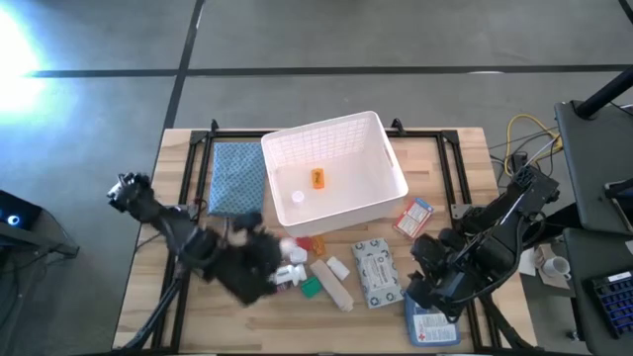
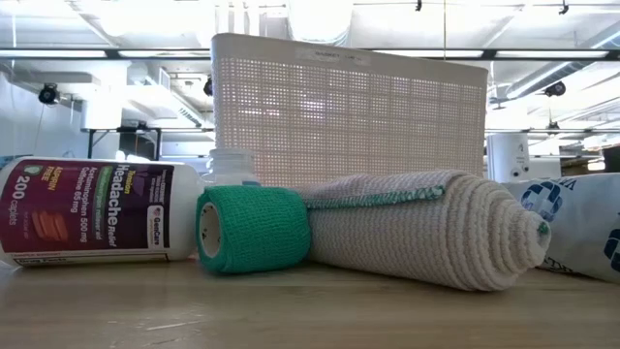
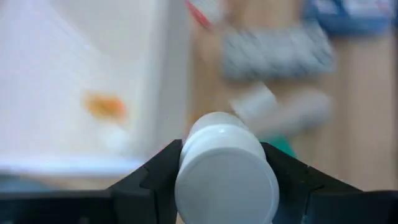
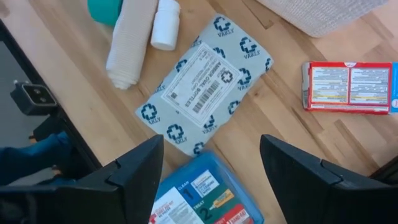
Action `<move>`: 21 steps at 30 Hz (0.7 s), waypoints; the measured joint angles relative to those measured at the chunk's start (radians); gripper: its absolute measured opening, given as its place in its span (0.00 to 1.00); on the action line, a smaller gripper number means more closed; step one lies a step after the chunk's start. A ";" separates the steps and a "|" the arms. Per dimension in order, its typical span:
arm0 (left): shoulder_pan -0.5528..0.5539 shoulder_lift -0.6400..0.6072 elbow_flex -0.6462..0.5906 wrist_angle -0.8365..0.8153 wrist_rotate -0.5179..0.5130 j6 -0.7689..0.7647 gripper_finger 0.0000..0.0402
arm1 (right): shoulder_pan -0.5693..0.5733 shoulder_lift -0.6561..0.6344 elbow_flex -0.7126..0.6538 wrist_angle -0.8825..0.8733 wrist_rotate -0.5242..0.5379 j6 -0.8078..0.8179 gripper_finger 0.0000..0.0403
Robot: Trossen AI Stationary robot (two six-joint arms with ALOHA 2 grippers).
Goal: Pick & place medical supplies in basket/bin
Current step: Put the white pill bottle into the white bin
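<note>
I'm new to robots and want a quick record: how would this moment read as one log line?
left tool: shut on white bottle, beside basket | right tool: open, above blue pouch | basket: orange vial inside

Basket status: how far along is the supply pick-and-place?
Done: orange vial and a small white item lie in the basket. In hand: left gripper clamps a white bottle. Left: grey packet, red-white-blue box, blue pouch, bandage rolls. Right gripper open above the pouch.
</note>
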 joint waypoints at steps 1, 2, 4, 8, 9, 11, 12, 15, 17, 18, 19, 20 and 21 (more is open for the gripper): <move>0.050 0.000 0.025 0.006 -0.010 0.068 0.40 | -0.001 0.000 0.000 0.000 0.001 0.005 0.63; 0.109 0.000 0.043 0.012 -0.002 0.136 0.40 | -0.001 0.000 0.000 0.001 0.002 0.006 0.63; 0.237 0.000 0.052 0.043 0.086 0.257 0.40 | -0.001 0.000 0.000 0.001 0.002 0.013 0.63; 0.476 0.004 0.006 0.119 0.218 0.349 0.45 | 0.000 0.001 0.000 0.004 0.002 0.043 0.63; 0.519 0.004 -0.010 0.146 0.218 0.351 0.49 | 0.000 0.001 0.000 0.005 0.002 0.049 0.62; 0.582 0.004 -0.030 0.178 0.222 0.346 0.59 | 0.001 0.003 0.000 0.007 0.003 0.057 0.62; 0.601 0.004 -0.035 0.178 0.222 0.341 0.65 | 0.001 0.006 0.000 0.012 0.003 0.058 0.62; 0.620 0.002 -0.040 0.172 0.225 0.337 0.78 | 0.001 0.014 0.000 0.024 0.004 0.062 0.63; 0.603 -0.008 -0.040 0.175 0.229 0.344 0.84 | 0.001 0.022 0.000 0.024 0.006 0.074 0.63; 0.591 -0.013 -0.040 0.186 0.229 0.360 0.85 | 0.001 0.024 0.000 0.024 0.006 0.078 0.63; 0.579 -0.019 -0.039 0.201 0.230 0.384 0.87 | 0.001 0.029 -0.002 0.027 0.010 0.079 0.63; 0.567 -0.024 -0.035 0.204 0.230 0.406 0.88 | 0.001 0.033 -0.002 0.027 0.011 0.080 0.63; 0.553 -0.029 -0.028 0.199 0.231 0.423 0.88 | 0.001 0.037 -0.002 0.027 0.015 0.080 0.63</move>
